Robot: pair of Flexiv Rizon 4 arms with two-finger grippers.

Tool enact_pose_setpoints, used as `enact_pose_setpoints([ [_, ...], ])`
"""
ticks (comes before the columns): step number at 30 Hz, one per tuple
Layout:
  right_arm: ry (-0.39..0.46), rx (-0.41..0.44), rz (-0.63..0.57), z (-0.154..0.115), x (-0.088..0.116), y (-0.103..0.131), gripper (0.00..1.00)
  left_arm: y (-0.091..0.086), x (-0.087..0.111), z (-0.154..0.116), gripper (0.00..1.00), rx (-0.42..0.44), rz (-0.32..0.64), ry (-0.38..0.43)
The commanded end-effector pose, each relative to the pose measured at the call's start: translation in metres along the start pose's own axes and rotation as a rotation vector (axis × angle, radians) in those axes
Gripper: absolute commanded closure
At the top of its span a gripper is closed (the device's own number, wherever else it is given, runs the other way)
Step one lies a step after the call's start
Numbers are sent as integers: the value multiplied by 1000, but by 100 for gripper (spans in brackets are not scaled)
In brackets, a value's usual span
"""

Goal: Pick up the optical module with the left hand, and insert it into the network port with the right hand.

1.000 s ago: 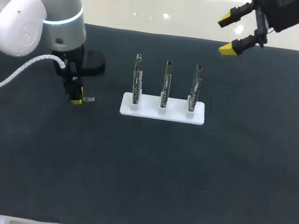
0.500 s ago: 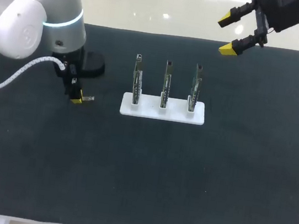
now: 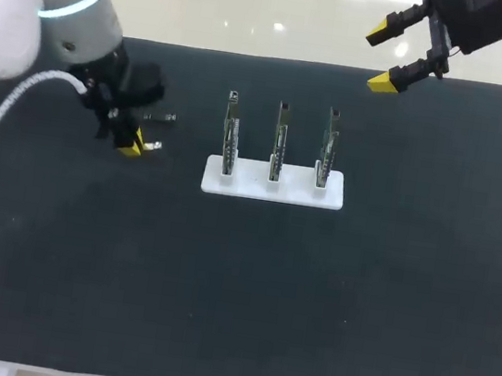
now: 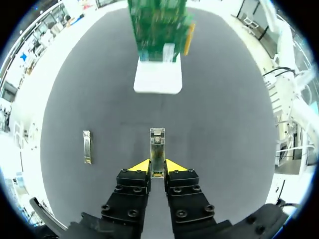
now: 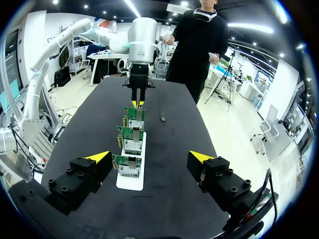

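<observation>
My left gripper (image 4: 157, 167) was closed narrow on the optical module (image 4: 157, 145). Its two yellow tips pressed the slim metal body from either side near the back end, so most of the module stuck out ahead of the fingers, pointing toward the white base (image 4: 157, 82). Seen from above, this gripper sat over the left part of the dark mat (image 3: 237, 289), to the left of the base and well apart from it. The module's front end showed just past the yellow tips. The module was clear of the mat.

A second module (image 3: 160, 117) lay flat on the mat near my left gripper, toward the mat's far edge, touching neither the gripper nor the held module.

The white base stood near the middle of the mat and held three green circuit boards (image 3: 279, 141) upright in an evenly spaced row. In my left wrist view they lined up one behind another, straight ahead of the held module.

My right gripper (image 3: 382, 57) hung wide open with nothing between its fingers, over the far right edge of the mat, well apart from the base and boards. In its own wrist view the row of boards ran away ahead of its spread tips, with my left arm (image 5: 141, 45) beyond the far end of the row.
</observation>
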State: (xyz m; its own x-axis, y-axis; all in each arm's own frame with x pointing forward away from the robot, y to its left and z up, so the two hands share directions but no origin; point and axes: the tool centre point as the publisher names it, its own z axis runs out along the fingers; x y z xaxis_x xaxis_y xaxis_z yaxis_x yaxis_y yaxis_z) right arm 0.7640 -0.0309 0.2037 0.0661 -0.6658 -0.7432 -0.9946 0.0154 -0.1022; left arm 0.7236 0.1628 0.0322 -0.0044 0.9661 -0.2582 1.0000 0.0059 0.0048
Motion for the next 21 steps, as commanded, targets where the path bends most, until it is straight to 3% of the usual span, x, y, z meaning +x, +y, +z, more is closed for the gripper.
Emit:
enact_pose_setpoints([
  [1,-2,0,-1,0,0,0,0,-16,3,-32,100,-9,31,-149],
  [12,-2,0,-1,0,0,0,0,-29,-17,-84,100,28,90,-388],
  [21,-2,0,-1,0,0,0,0,-33,-33,-109,100,-15,122,-604],
])
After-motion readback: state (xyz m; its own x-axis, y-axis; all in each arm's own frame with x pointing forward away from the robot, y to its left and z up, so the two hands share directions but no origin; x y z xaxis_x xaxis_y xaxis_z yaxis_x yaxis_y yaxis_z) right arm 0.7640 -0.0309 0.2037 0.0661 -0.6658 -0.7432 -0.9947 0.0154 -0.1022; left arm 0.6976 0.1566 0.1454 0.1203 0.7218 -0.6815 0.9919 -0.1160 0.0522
